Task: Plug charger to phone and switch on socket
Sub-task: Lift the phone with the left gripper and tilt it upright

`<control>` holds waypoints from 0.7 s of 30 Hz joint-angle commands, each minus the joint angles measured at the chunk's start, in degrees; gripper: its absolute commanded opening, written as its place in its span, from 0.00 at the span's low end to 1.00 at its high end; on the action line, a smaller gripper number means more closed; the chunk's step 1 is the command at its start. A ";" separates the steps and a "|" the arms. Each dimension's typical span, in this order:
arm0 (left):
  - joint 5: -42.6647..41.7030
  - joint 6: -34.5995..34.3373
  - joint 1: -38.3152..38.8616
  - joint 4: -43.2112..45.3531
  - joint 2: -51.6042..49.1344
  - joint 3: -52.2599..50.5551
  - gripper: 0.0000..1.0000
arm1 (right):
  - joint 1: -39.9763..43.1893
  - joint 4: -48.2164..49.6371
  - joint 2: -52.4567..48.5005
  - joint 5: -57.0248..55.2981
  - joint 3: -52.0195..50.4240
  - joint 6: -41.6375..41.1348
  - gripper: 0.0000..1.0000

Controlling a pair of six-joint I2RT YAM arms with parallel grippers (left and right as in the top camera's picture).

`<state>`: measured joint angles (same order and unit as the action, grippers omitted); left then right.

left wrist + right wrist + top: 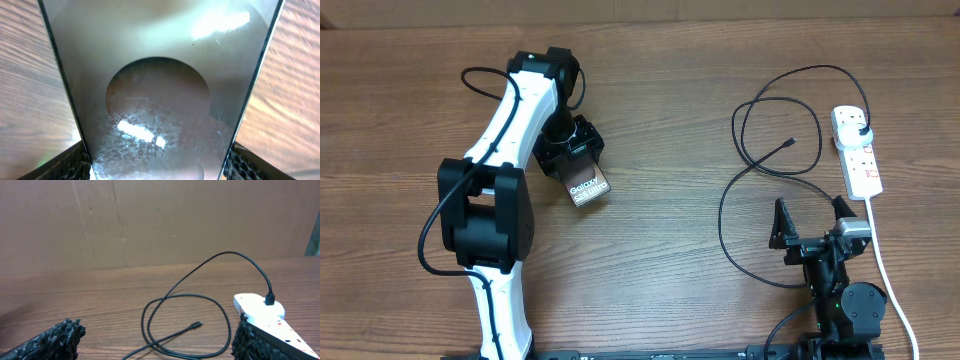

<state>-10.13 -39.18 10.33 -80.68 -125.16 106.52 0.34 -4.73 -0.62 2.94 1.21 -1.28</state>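
The phone, a grey-brown slab with white "Galaxy" lettering, is left of the table's middle. My left gripper is shut on its far end. In the left wrist view the phone fills the space between the fingers of my left gripper. The charger lies in black loops at the right, its small tip free on the wood and its black plug in the white socket. My right gripper is open and empty, below the loops. In the right wrist view the tip lies ahead of my right gripper.
The socket's white cord runs down the right side past the right arm. The socket shows beside the right finger in the right wrist view. A cardboard wall stands behind the table.
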 commanded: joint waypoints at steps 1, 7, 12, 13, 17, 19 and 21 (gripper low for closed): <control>-7.02 5.11 -1.25 -3.39 0.04 4.37 0.68 | -0.33 0.15 0.44 -0.35 -0.76 0.28 1.00; -18.29 10.25 -3.67 -8.41 0.04 7.67 0.66 | -0.33 0.15 0.46 -0.35 -0.76 0.28 1.00; -27.65 14.16 -6.10 -10.16 0.04 8.09 0.64 | -0.33 0.15 0.44 -0.35 -0.76 0.26 1.00; -28.87 14.88 -6.69 -10.62 0.04 8.09 0.64 | -0.33 0.17 0.46 -0.35 -0.76 0.28 1.00; -32.04 17.77 -9.38 -13.16 0.04 8.09 0.64 | -0.33 0.15 0.44 -0.35 -0.76 0.28 1.00; -33.09 18.69 -10.36 -13.84 0.04 8.09 0.64 | -0.33 0.17 0.44 -0.35 -0.76 0.28 1.00; -33.42 19.56 -11.37 -14.12 0.04 8.09 0.64 | -0.33 0.15 0.46 -0.35 -0.76 0.28 1.00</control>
<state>-38.28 -23.42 0.67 -94.17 -125.16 112.97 0.32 -4.75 -0.62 2.94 1.21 -1.30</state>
